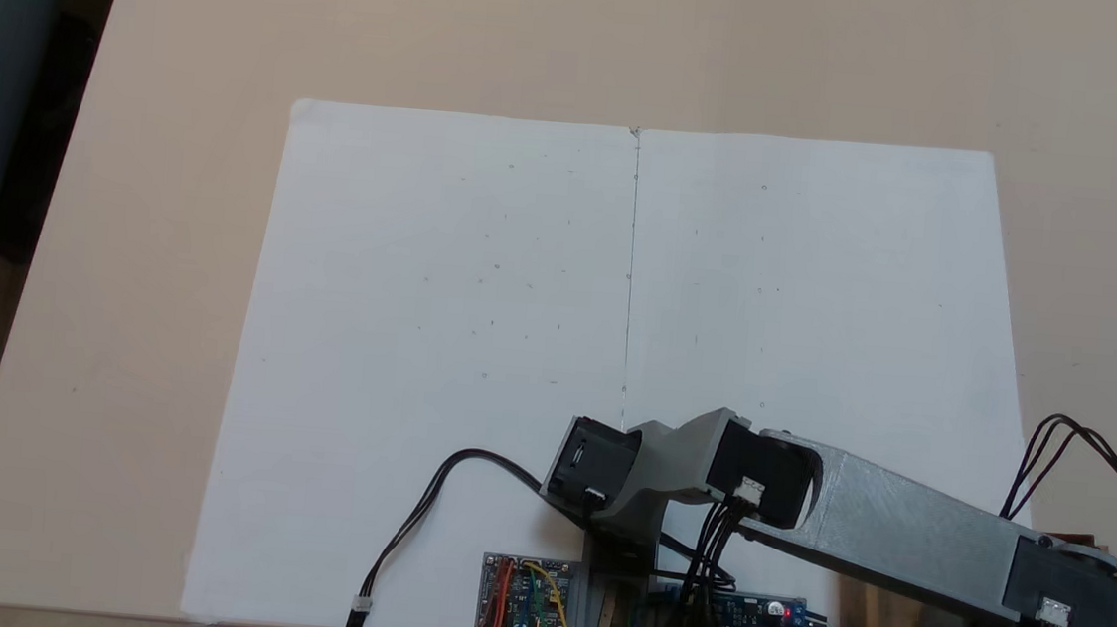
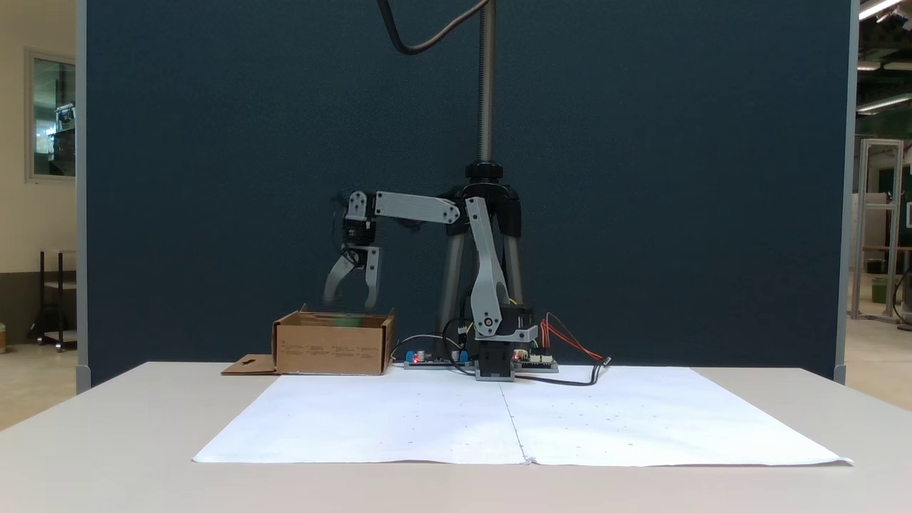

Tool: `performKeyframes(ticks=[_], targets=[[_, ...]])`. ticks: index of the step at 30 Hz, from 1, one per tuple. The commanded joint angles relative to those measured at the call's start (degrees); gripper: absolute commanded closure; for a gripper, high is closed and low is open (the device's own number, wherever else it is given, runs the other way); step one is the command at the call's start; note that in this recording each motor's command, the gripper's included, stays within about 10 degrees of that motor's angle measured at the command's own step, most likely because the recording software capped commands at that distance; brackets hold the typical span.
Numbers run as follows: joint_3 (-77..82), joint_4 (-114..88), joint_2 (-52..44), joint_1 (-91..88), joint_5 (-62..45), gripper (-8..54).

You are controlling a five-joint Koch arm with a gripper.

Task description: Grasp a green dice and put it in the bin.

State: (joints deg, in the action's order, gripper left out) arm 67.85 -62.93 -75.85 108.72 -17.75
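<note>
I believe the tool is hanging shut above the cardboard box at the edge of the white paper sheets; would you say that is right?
Not quite: the tool is open, not shut. In the fixed view from the front, its two fingers spread apart as it hangs above the cardboard box. The rest holds: the box stands at the edge of the white paper sheets.

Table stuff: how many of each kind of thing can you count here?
Robot arm: 1
Cardboard box: 1
Green dice, a blur at the box's rim: 1
Circuit boards: 2
White paper sheets: 2
Total: 7
</note>
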Motion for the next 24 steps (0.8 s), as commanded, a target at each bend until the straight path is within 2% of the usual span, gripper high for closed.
performKeyframes(ticks=[1,5,7,13,16,24], targets=[[-0.3,0.4,-0.8,-0.3,-5.5,-1.8],[-0.3,6.0,-0.6,-2.8,-4.0,0.4],[-0.4,8.9,-0.8,-6.4,1.1,0.9],[-1.1,10.0,-12.0,-24.1,13.3,1.1],[-1.1,12.0,-17.7,-35.1,15.6,1.0],[-1.0,14.0,-24.4,-64.5,15.6,1.2]])
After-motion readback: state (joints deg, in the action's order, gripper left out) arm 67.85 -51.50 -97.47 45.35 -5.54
